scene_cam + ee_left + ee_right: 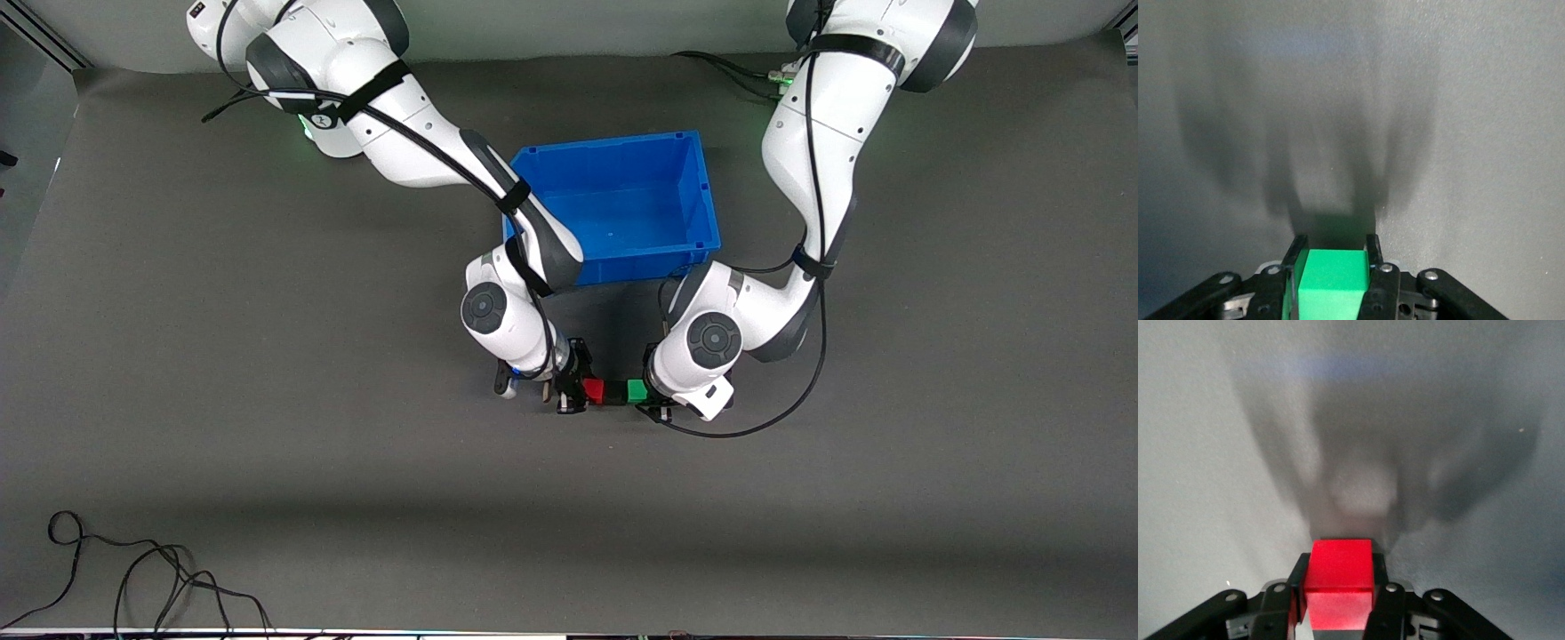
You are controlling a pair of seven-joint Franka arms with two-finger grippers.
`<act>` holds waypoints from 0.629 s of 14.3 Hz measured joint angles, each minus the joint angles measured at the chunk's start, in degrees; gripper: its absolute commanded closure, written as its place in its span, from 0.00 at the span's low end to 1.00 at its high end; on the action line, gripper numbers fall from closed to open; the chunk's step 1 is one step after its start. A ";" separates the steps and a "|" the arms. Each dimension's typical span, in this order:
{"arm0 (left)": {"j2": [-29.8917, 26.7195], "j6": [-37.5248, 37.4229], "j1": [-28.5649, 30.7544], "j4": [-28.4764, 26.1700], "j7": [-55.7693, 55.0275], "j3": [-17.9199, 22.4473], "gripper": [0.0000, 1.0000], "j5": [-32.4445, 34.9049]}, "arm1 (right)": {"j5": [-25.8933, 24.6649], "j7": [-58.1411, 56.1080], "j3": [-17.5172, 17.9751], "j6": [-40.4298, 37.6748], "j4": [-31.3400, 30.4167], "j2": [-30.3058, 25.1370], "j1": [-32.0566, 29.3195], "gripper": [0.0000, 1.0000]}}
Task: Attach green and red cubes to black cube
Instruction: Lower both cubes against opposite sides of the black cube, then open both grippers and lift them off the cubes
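Note:
The red cube (593, 390), a black cube (614, 393) and the green cube (636, 391) sit in one row, touching, just above the grey table, nearer to the front camera than the blue bin. My right gripper (576, 392) is shut on the red cube, which fills its jaws in the right wrist view (1338, 577). My left gripper (656, 397) is shut on the green cube, seen between its fingers in the left wrist view (1331, 283). The black cube is in between the two coloured ones and is hidden in the left wrist view.
A blue bin (705, 200) stands between the arms, farther from the front camera than the cubes; nothing shows inside it. A loose black cable (133, 578) lies on the grey mat at the near edge, toward the right arm's end.

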 measured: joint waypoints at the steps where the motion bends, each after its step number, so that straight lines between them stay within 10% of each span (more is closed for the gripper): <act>1: 0.01 0.00 -0.11 -0.07 -0.02 0.25 1.00 0.13 | -0.24 0.00 -0.09 0.00 0.00 0.05 0.30 0.70; 2: 0.03 0.00 -0.11 -0.09 -0.02 0.37 1.00 0.13 | -0.27 0.00 -0.09 0.02 0.03 0.11 0.45 0.59; 3: 0.04 0.00 -0.12 -0.10 -0.02 0.41 1.00 0.13 | -0.28 0.00 -0.09 0.02 0.06 0.16 0.51 0.17; 4: 0.04 0.01 -0.12 -0.08 -0.02 0.41 0.78 0.13 | -0.28 -0.01 -0.09 0.02 0.12 0.20 0.51 0.01; 5: 0.04 0.03 -0.13 -0.07 -0.02 0.41 0.56 0.17 | -0.28 -0.01 -0.09 0.02 0.21 0.23 0.52 0.00; 6: 0.04 0.10 -0.14 -0.04 -0.02 0.41 0.10 0.54 | -0.28 -0.01 -0.09 0.04 0.31 0.24 0.52 0.00; 9: 0.02 0.25 -0.14 0.17 -0.02 0.44 0.00 1.94 | -0.28 -0.01 -0.40 0.10 1.15 0.23 0.51 0.00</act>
